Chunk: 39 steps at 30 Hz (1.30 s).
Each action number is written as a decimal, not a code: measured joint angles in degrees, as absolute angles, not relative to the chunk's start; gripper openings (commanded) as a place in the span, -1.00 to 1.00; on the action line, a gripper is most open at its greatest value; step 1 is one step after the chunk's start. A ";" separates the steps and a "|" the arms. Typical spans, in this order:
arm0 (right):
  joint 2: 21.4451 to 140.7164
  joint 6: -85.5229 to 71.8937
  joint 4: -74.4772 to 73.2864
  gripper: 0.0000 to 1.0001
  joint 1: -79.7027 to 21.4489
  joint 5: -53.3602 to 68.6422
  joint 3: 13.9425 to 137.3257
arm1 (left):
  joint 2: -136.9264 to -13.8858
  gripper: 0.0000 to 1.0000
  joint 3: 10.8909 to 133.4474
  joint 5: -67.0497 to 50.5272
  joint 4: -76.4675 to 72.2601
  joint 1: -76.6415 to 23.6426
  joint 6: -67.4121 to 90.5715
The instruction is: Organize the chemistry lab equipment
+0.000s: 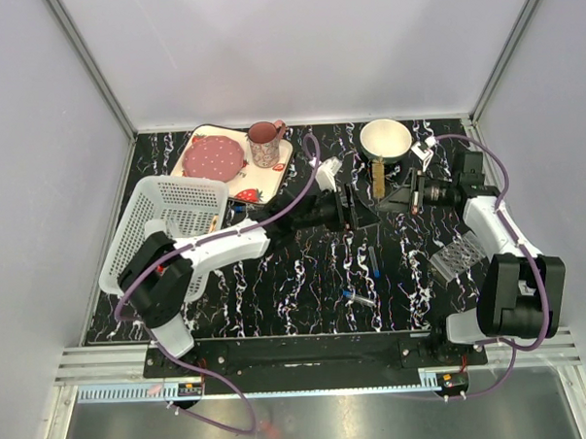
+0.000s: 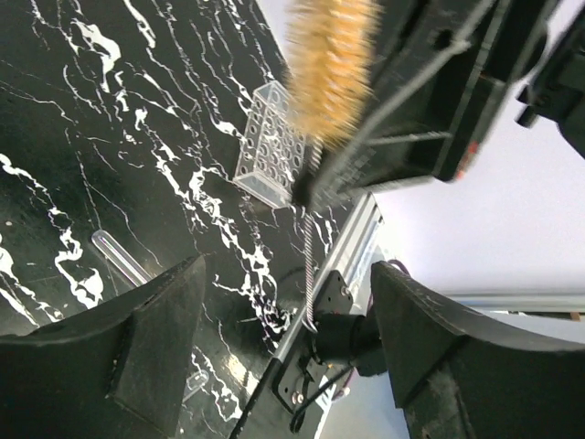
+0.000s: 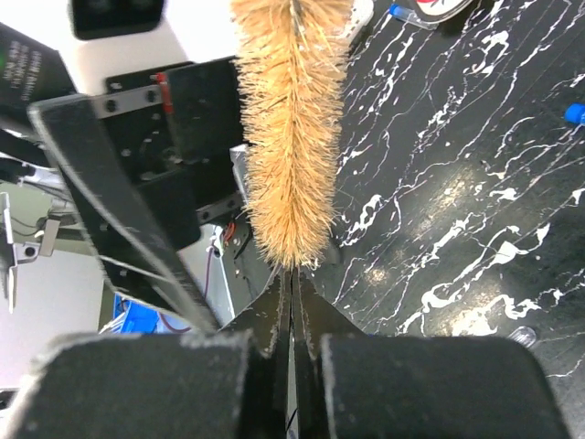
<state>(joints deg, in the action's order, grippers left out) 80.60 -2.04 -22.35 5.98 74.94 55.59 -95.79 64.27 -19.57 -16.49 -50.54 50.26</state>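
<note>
Right gripper [image 3: 292, 315] pinched shut on wire stem of tan bristle brush [image 3: 291, 137], axis crosswise to jaws; left gripper [image 2: 288, 270] gaping, empty, close beside bristles.

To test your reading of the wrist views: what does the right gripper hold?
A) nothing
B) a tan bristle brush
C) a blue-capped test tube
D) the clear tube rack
B: the right gripper is shut on the thin stem of the tan bristle brush, just below its bristles.
</note>
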 measured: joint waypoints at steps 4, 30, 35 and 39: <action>80.60 -6.04 -17.87 -0.98 6.13 76.62 54.33 | -100.07 0.28 66.94 -18.28 -16.29 -50.96 51.66; 65.80 5.67 -18.33 0.99 11.31 72.47 49.50 | -84.09 -1.00 52.53 -21.19 -7.49 -43.70 44.14; 59.02 13.37 -22.31 1.00 15.07 68.25 48.58 | -66.00 -1.00 49.04 -20.21 6.63 -31.79 34.98; 59.46 15.99 -23.88 0.99 16.60 66.35 48.49 | -56.84 -1.00 49.21 -16.38 17.80 -19.11 27.11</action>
<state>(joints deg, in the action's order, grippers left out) 59.46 15.99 -23.88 16.60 66.35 48.49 -56.84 49.21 -16.38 17.80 -19.11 27.11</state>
